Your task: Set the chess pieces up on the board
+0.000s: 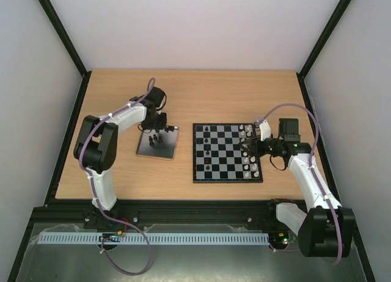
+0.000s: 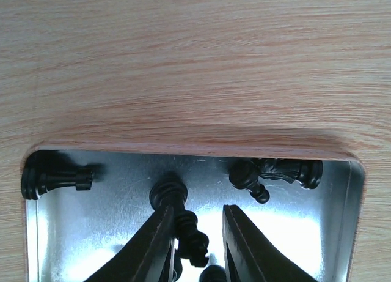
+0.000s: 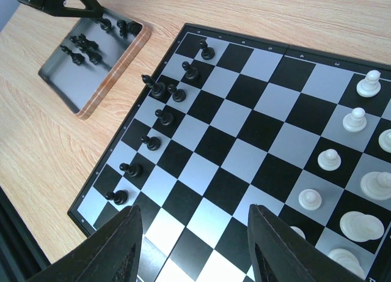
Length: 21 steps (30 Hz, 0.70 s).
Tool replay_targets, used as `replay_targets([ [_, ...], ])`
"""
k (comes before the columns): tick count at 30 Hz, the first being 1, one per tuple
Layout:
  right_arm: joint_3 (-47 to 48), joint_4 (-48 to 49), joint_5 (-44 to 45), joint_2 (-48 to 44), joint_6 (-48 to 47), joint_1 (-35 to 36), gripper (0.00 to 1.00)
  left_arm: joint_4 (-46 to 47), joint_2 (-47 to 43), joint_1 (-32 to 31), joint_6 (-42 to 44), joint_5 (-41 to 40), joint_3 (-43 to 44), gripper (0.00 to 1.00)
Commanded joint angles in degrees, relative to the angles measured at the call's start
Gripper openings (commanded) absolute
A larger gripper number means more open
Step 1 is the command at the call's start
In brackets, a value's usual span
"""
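Note:
The board (image 1: 227, 152) lies right of centre on the table. Several black chess pieces (image 3: 157, 89) stand along its left side, with white pieces (image 3: 356, 119) on its right side. More black pieces lie in a shiny metal tray (image 1: 157, 144) to the left of the board. My left gripper (image 2: 197, 210) is low over the tray (image 2: 110, 221). A lying black piece (image 2: 186, 224) is between its narrowly parted fingers. It rests against the left finger, and a bright gap separates it from the right one. My right gripper (image 3: 194, 208) hangs open above the board's right side, holding nothing.
Other black pieces lie in the tray: one at its left corner (image 2: 52, 181), and a pawn and a knight (image 2: 275, 172) at its right corner. The tray has a wooden rim (image 3: 116, 68). Bare wooden table (image 1: 201, 92) lies behind the tray and the board.

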Motion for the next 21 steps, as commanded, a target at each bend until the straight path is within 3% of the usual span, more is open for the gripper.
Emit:
replay_targets([
  [1, -0.4, -0.7, -0.9, -0.8, -0.6, 0.3, 0.48, -0.3, 0.9, -0.6, -0.2, 0.3, -0.3, 0.26],
  [10, -0.4, -0.7, -1.0, -0.7, -0.6, 0.3, 0.48, -0.1, 1.5, -0.8, -0.3, -0.8, -1.0, 0.25],
  [21, -0.4, -0.6, -0.9, -0.6, -0.6, 0.3, 0.48, -1.0, 1.1, -2.0, 0.1, -2.1, -0.3, 0.11],
])
